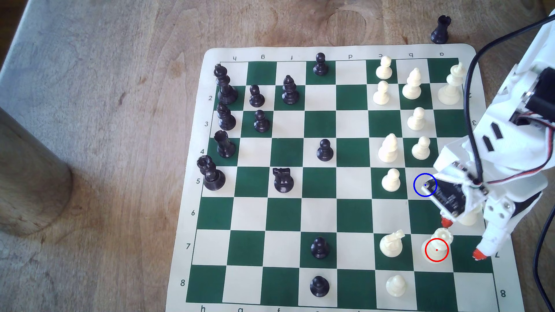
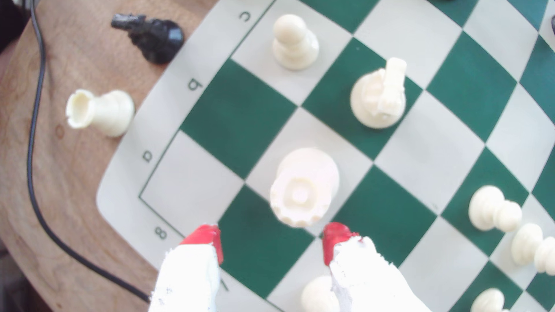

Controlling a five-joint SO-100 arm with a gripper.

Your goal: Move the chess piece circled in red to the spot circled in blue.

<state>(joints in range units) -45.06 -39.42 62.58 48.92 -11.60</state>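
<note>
green and cream checks

cream queen [image 1: 439, 243] ringed red, blue ring [image 1: 425, 185] on cream square, red-tipped white gripper [image 2: 271, 240].

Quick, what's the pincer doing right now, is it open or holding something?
Pincer: open, holding nothing; its red tips sit apart, just short of the cream queen, not touching it.

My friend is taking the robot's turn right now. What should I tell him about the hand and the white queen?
Gripper: open, red-tipped fingers apart, holding nothing, close beside the queen but not around it.
Tall cream-white plastic queen with a toothed crown: upright on its red-ringed cream square, untouched.
Blue-ringed cream square: no piece visible on it, partly hidden by the arm.
Done: approach only.
Left: grasp the queen, lift, carry it to the blue ring, set it down.
</note>
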